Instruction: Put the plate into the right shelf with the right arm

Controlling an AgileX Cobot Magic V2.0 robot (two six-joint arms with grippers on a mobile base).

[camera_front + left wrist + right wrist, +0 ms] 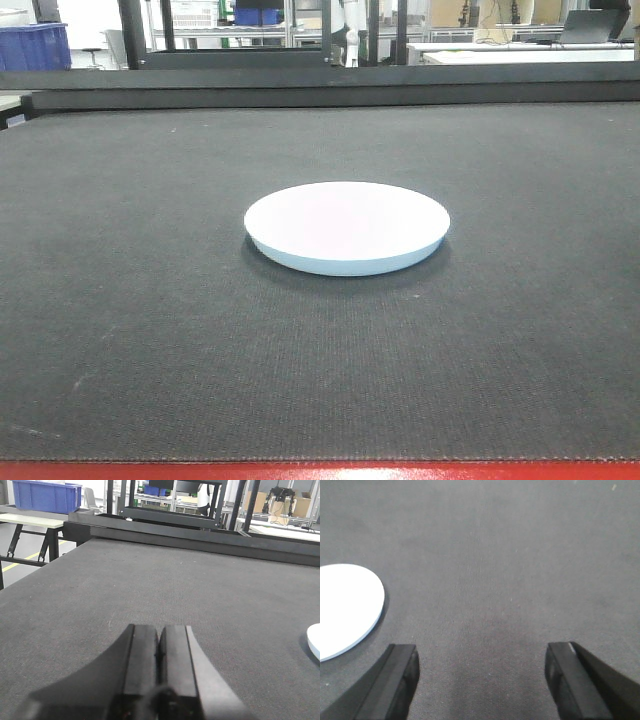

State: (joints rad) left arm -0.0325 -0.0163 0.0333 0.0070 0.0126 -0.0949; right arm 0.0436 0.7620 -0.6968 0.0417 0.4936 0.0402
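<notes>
Nearest, right gripper (482, 652): jaws spread wide, gripping nothing, over bare dark mat (520, 555). Left gripper (159, 630): jaws pressed together, nothing between. Next, plate (347, 225): flat on the mat's middle, at 9 o'clock from the right gripper, at 3 o'clock from the left, apart from both. Farther, black frame (320, 90) along the mat's back edge. Farthest, at 11 o'clock, 1 blue bin (35, 45).

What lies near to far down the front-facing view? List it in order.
In order: red table edge → white plate → dark rail at the table's far side → blue bin in the background.
</notes>
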